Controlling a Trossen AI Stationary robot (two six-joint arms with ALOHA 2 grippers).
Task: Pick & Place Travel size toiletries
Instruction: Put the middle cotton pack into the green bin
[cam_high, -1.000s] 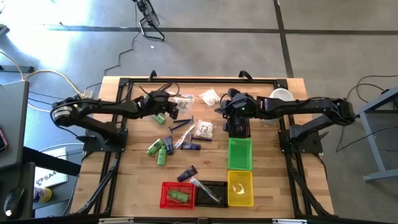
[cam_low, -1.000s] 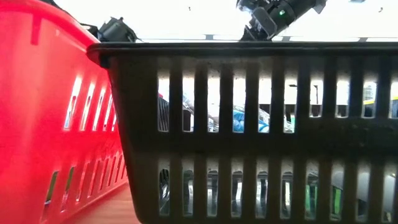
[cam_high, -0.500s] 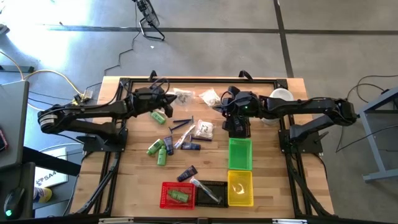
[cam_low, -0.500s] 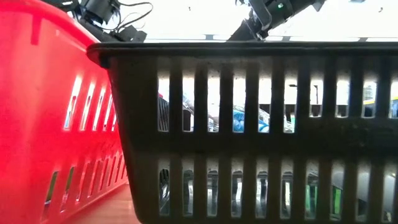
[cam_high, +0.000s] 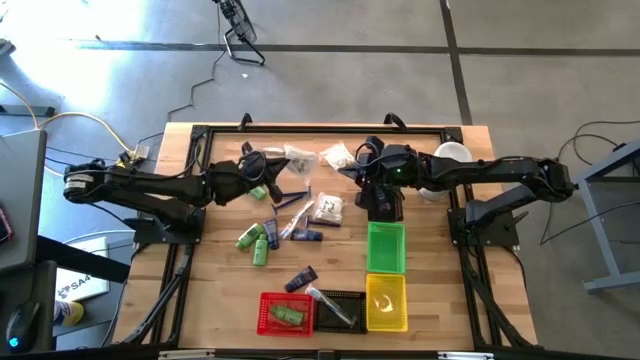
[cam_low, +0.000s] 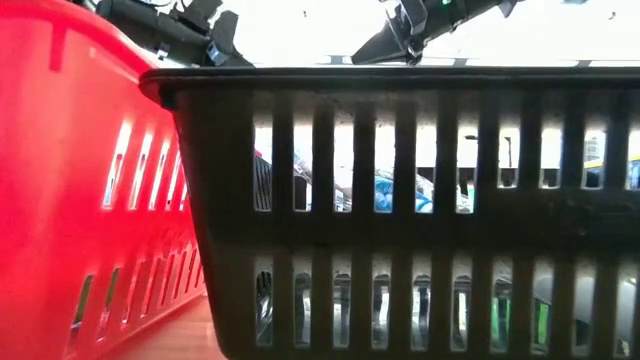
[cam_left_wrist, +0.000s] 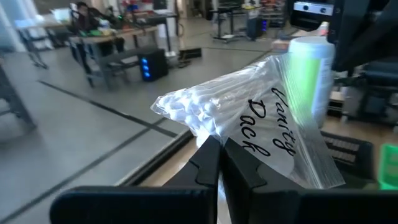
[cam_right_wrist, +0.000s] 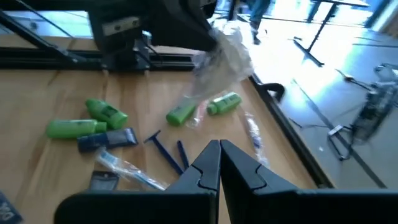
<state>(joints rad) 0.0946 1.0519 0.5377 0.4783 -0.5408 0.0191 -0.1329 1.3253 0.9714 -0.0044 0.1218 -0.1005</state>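
The left tool (cam_left_wrist: 217, 163) is closed on a clear packet (cam_left_wrist: 261, 121) with printed lettering, pinching it by one end so that its long axis runs away from the fingers and up off the worktop (cam_high: 215, 285). In the high view the packet (cam_high: 268, 162) hangs at the far left part of the worktop, well apart from the row of baskets; the red basket (cam_high: 282, 313), black basket (cam_high: 338, 310) and yellow basket (cam_high: 387, 301) stand at the near edge, with the green basket (cam_high: 386, 247) just beyond the yellow one. The coming move is judged to be a handover of the packet to the right arm, and the left arm is the nearer one. The right tool (cam_right_wrist: 219, 163) is closed and empty, hovering just beyond the green basket, near the white packet at the far middle of the worktop. Loose green bottles (cam_high: 252, 240), dark tubes (cam_high: 300, 279) and blue razors (cam_high: 290, 198) lie between the packet and the baskets. The packet's contents are hard to make out, and the low view is blocked by the basket walls, but it is held well above the worktop.
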